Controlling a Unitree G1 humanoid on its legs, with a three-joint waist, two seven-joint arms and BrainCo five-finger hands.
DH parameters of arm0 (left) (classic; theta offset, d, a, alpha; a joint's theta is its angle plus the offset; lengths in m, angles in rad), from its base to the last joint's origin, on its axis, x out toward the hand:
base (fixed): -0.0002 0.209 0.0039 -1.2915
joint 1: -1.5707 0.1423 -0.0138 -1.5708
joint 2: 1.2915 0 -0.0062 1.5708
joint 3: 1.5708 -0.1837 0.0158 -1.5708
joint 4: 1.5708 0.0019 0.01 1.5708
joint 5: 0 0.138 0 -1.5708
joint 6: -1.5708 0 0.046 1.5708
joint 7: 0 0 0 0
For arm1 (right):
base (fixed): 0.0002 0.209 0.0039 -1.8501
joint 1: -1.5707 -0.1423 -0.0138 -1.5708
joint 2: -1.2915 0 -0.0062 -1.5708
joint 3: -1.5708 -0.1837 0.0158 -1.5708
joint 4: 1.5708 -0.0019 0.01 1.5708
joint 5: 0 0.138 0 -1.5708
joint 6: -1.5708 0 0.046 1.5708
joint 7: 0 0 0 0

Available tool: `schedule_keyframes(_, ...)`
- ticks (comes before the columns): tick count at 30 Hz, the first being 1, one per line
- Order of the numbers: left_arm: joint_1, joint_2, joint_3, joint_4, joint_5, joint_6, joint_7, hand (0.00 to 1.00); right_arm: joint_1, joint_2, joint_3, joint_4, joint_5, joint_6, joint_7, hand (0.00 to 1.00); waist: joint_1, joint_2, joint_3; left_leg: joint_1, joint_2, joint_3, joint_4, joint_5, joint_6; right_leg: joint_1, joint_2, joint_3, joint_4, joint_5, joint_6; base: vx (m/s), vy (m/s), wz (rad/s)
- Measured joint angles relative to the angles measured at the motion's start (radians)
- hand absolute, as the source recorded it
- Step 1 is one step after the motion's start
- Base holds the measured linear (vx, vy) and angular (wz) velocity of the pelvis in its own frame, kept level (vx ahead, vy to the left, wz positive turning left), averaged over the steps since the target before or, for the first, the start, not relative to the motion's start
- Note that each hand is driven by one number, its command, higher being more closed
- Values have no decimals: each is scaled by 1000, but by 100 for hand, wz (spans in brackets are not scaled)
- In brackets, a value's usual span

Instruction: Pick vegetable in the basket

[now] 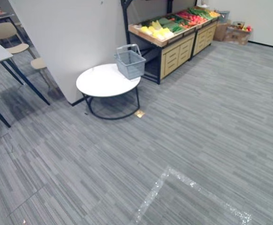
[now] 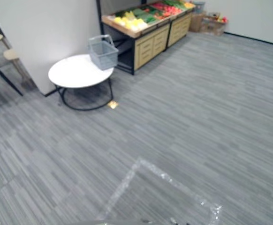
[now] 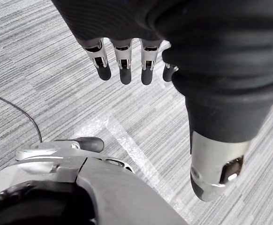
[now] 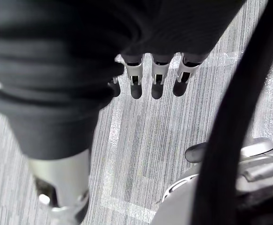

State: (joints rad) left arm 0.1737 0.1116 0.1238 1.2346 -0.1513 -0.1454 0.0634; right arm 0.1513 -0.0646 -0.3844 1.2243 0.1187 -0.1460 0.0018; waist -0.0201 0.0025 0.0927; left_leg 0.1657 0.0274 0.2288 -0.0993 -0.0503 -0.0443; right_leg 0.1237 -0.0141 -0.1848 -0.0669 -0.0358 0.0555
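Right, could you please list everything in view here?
round table: one, white top, black frame, by the produce stand.
basket: one, grey, on that table's edge nearest the stand.
produce stand: one, wooden with drawers, far side.
vegetables: many, yellow, green, red, on the stand.
cardboard boxes: count unclear, brown, past the stand.
chairs: two, beige, far left.
floor tape: one outline, silvery, nearest the robot.
left hand: one, silver, open over the floor.
right hand: one, silver, open over the floor.

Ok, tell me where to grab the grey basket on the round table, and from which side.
Grip the handle: it stands raised above the basket rim, so it can likely be hooked from above. Approach from the near side, across the round table; the produce stand crowds its far side.
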Motion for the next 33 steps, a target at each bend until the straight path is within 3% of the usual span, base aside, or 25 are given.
schedule_keyframes(12, 3, -8, 40, 0, 0, 1, -6, 0, 2, 22, -113, 10, 1, 11, 9, 0, 0, 3, -12, -7, 0, -21, 2, 7, 10, 7, 2, -29, -13, 7, -10, 24, -16, 6)
schedule_keyframes(19, 1, -8, 40, -1, -4, 1, -5, 0, -6, 22, -117, 9, 17, 11, 9, 0, 0, -1, -5, -23, 2, -22, -1, 7, 10, -1, 3, -33, -10, 7, -10, -44, -21, 2)
schedule_keyframes(21, -3, -9, 41, -4, -4, 1, -5, 0, -20, 21, -117, 8, 18, 11, 9, 0, -1, 0, 8, -27, 5, -16, 5, 7, 9, -24, 3, -27, 26, -5, -26, -50, -19, -9)
schedule_keyframes(24, -19, -1, 42, -18, -6, 1, -3, 0, -35, 20, -116, 5, 18, 11, 8, 0, 0, -10, 37, -97, 23, -5, 152, -64, -12, -90, -11, -13, 151, -76, -33, -29, -34, -9)
schedule_keyframes(26, -23, 0, 67, -48, -37, 1, -4, 0, -38, 25, -116, 5, 18, 11, 9, 0, 12, -22, 71, -220, 61, 5, 448, -126, -50, -106, -17, -5, 214, -121, -53, -45, -72, -3)
schedule_keyframes(27, -23, -1, 91, -61, -43, 1, -5, 0, -36, 25, -116, 6, 18, 12, 9, 0, 13, -24, 77, -270, 75, 2, 552, -123, -47, -105, -19, -7, 225, -127, -58, -27, -64, 6)
schedule_keyframes(28, -25, -30, 133, -81, -44, 2, -5, 0, -31, 20, -101, 0, 17, 12, 7, 0, 23, -14, 91, -347, 102, -15, 726, -98, -15, -99, -18, -13, 247, -144, -62, -1, -25, 4)
schedule_keyframes(30, -22, -37, 159, -105, -59, 1, -3, 0, -24, 6, -50, -4, 17, 14, 5, 0, 27, -16, 106, -419, 108, -49, 891, -32, -11, -72, -29, -14, 266, -168, -66, 57, 40, 8)
schedule_keyframes(31, -21, -42, 158, -112, -78, 1, -4, 0, -32, -1, -5, -14, 17, 15, 5, 0, 34, -10, 108, -463, 109, -54, 966, -41, -12, -64, -41, -14, 273, -179, -63, 91, 69, 6)
schedule_keyframes(33, -23, -47, 155, -128, -82, 1, -8, 0, -54, -22, 27, -41, 16, 16, 5, 0, 43, -7, 110, -526, 98, -50, 950, -84, -21, -63, -69, -10, 272, -186, -55, 142, 118, 3)
